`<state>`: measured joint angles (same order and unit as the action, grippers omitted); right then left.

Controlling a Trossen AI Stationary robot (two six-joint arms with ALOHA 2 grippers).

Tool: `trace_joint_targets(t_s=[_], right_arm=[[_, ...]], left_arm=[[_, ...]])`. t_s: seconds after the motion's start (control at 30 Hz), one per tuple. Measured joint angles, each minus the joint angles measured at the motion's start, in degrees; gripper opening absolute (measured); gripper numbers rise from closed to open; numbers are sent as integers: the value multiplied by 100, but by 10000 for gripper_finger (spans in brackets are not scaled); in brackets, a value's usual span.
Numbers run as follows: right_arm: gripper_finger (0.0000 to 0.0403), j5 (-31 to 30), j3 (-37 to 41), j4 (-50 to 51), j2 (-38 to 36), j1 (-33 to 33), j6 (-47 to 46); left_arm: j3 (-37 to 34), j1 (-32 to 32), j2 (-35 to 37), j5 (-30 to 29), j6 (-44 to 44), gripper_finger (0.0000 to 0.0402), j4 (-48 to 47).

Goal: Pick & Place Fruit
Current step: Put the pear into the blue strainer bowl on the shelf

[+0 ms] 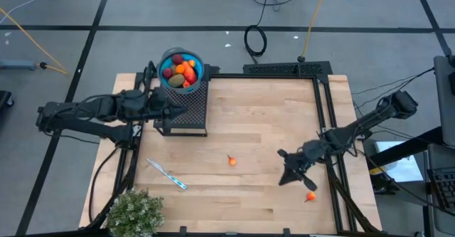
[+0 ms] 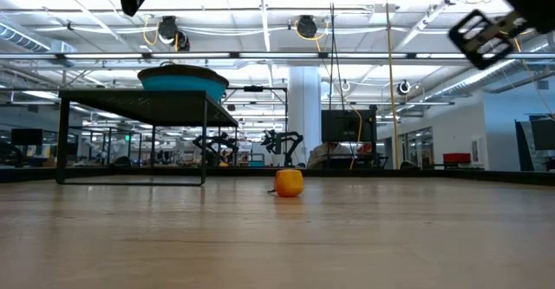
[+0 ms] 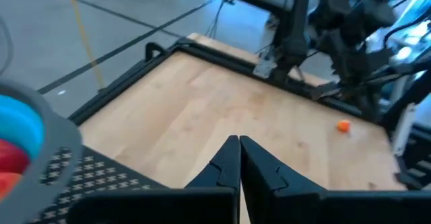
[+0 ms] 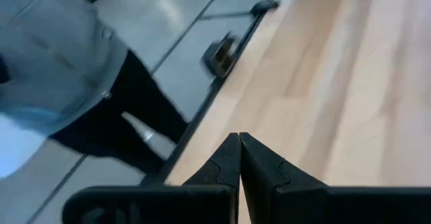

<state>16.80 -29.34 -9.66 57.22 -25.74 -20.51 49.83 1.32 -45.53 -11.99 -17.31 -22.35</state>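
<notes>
A blue bowl [image 1: 182,69] heaped with red, orange and olive-brown fruit [image 1: 182,72] sits atop a black mesh stand [image 1: 186,107] at the far left of the wooden bench [image 1: 263,123]. Two small orange pieces lie loose on the wood: one orange ball [image 1: 232,161] near the middle of the bench, another orange piece [image 1: 311,196] close to the right edge. The left pincer [image 1: 178,111] hovers over the mesh stand just beside the bowl, its fingers [image 3: 225,167] pressed together and holding nothing. The right pincer [image 1: 286,176] hangs above the bench between the two loose pieces, nearer the one at the right edge, its fingers [image 4: 225,163] likewise pressed together and empty. A thin blue-and-white stick [image 1: 166,174] lies on the left part of the bench, with a bushy green plant [image 1: 134,212] at the near left corner. From bench height, the middle ball [image 2: 289,182] rests alone on the wood.
</notes>
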Motion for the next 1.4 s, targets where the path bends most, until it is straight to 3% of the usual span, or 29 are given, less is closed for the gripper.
trace_joint_targets(t_s=[0.33,0.6,1.0,1.17,1.4], right_arm=[[0,-9,-18,498,-84,-1258,-1012],[0,-527,-991,2875,-49,-2015,-1028],[0,-604,-2409,4942,1153,-2617,-980],[0,-174,-2498,5067,1682,-2662,-734],[23,-149,-2498,5384,2135,-2569,-942]], left_arm=[[-936,-479,560,3,34,6,896],[-1203,-728,737,-184,31,4,999],[-1642,-1129,1158,-461,286,3,1368],[-1719,-1261,1412,-466,216,6,1358],[-1719,-1428,1605,-466,215,6,1362]])
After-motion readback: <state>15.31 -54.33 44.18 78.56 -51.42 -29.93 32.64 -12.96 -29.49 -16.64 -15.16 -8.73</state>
